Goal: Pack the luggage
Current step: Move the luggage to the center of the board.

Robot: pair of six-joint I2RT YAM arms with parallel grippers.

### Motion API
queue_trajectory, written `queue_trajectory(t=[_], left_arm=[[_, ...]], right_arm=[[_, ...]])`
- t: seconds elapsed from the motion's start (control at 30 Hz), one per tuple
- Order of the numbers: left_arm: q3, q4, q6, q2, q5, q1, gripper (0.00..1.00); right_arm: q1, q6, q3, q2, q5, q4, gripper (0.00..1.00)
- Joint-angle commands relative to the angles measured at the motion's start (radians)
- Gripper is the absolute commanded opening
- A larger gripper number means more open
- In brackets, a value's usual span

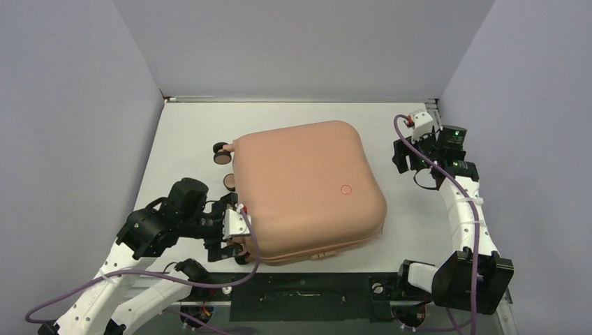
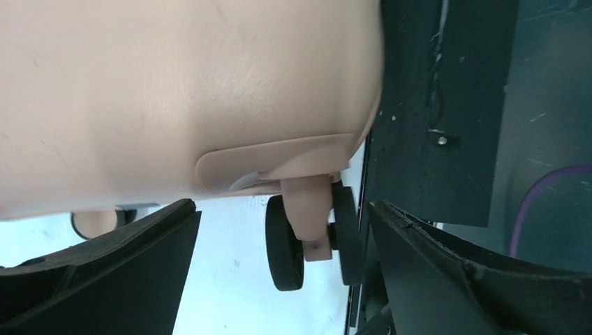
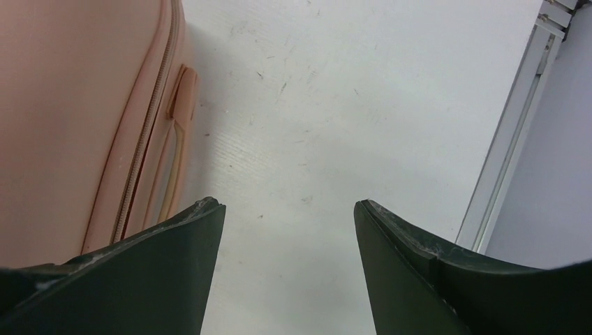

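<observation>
- Luggage [image 1: 307,188] is lying shut and flat mid-tabletop [image 1: 188,139], its wheels pointing to 9 o'clock.
- Left arm [image 1: 150,230] is sitting nearer, jaws wide and empty, facing the 7 o'clock corner wheel [image 2: 286,244].
- Right arm [image 1: 464,202] is hovering at 3 o'clock, jaws parted and empty.

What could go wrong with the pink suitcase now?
1. The left gripper is open right in front of a caster wheel. If it closes there, the wheel might roll and slip out.
2. The suitcase lies near the front edge of the table. A pull might drag that corner off.
3. The right gripper is open over bare table beside the zipper and touches nothing, so it isn't steadying the case.
</observation>
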Motion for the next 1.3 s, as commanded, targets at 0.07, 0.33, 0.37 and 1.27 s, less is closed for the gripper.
queue_trajectory(t=[0.07,0.33,0.37,1.27], left_arm=[[-0.087,0.177,-0.125,0.001,-0.145,-0.004,0.96],[-0.129,0.302,-0.212,0.028,-0.301,-0.004,0.75],[-0.131,0.313,-0.221,0.034,-0.313,-0.003,0.72],[-0.152,0.651,-0.338,0.31,-0.657,0.172,0.03]], right_arm=[[-0.005,-0.112,0.009,-0.051,-0.141,-0.049,0.69],[-0.007,-0.665,0.131,-0.068,-0.053,-0.551,0.7],[-0.008,-0.719,0.143,-0.073,-0.027,-0.604,0.7],[0.006,-0.917,0.055,-0.041,-0.258,-0.655,0.79]])
